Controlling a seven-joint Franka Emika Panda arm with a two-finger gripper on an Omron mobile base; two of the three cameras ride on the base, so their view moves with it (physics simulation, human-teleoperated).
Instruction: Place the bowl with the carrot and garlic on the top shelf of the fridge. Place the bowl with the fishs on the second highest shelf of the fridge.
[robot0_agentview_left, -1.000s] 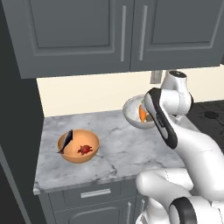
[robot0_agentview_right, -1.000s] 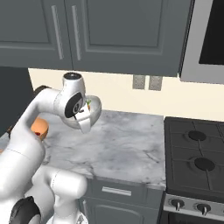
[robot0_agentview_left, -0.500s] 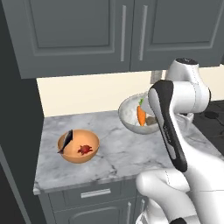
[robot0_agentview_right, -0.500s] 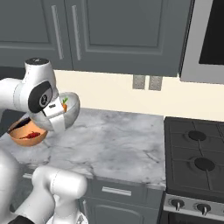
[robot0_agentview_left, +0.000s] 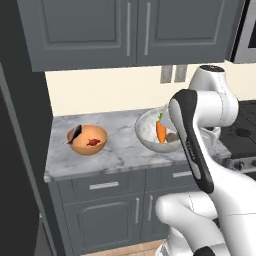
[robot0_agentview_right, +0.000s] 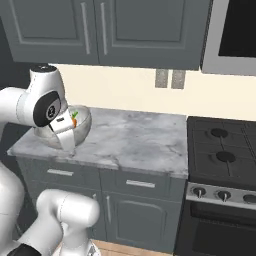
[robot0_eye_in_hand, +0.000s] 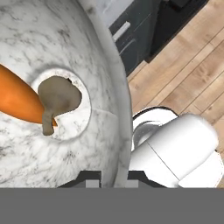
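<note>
The pale grey-white marbled round bowl (robot0_agentview_left: 150, 131) is lifted clear of the grey marble counter (robot0_agentview_left: 120, 150), hanging over its right half with open air beneath its base. To its left the smooth orange-tan round bowl (robot0_agentview_left: 87, 139) sits near the counter's left front edge, well apart, with bare stone between the 2. The black gas stove (robot0_agentview_right: 225, 155) bounds the counter on the right, and dark grey wall cabinets (robot0_agentview_left: 125, 30) close off the space above.

Since 0.5 s ago the arm has swung the marbled bowl nearer the counter's front edge — the orange bowl has not moved.

The hand view looks into the marbled bowl: the small orange carrot (robot0_eye_in_hand: 17, 98) lies against the greyish-brown lump of garlic (robot0_eye_in_hand: 57, 98) at the bottom, and the gripper (robot0_eye_in_hand: 111, 177) is clamped on the bowl's rim, 1 fingertip on either side of the wall. Past the rim lies wooden floor (robot0_eye_in_hand: 188, 65). The left base view shows the carrot's green top and the 2 fish (robot0_agentview_left: 82, 137) — 1 dark, 1 red.
</note>
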